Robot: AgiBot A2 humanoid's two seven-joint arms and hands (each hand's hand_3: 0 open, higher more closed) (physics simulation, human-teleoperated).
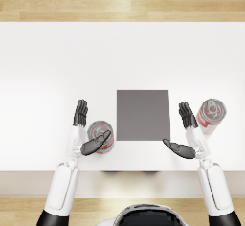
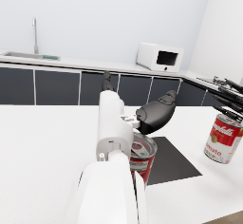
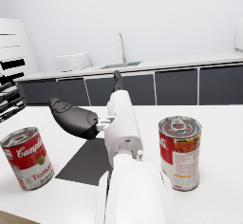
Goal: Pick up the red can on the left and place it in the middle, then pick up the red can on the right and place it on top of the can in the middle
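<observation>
- Head view: I am on the first step — taking the left red can (image 1: 101, 137), which stands on the white worktop (image 1: 48, 62) just left of the grey mat (image 1: 143, 114) marking the middle. My left hand (image 1: 87, 130) brackets it: the thumb lies over its near rim, the long fingers point away on its outer side, spread wide, and I hold nothing yet. My right hand (image 1: 185, 133) is spread the same way, with nothing in it, between the mat's right edge and the right red can (image 1: 210, 114), which stands just beside its fingers.
- Left wrist view: the left can (image 2: 141, 158) sits half hidden behind my forearm, under the dark thumb of my left hand (image 2: 153, 111). I cannot tell whether the thumb touches the lid. The other can (image 2: 223, 138) stands well apart, past the mat (image 2: 170, 161), with my right hand's fingertips (image 2: 229, 96) above it.
- Right wrist view: my right hand (image 3: 76, 118) hangs wide and empty over the mat (image 3: 93, 163) — its own can (image 3: 180, 152) is beside the forearm, the left one (image 3: 27, 157) across the mat.
- Next, as I judge it: close the left fingers round the can's wall, lift, carry it rightward and set it upright on the mat.
- Count: two red cans, one mat, two hands.
</observation>
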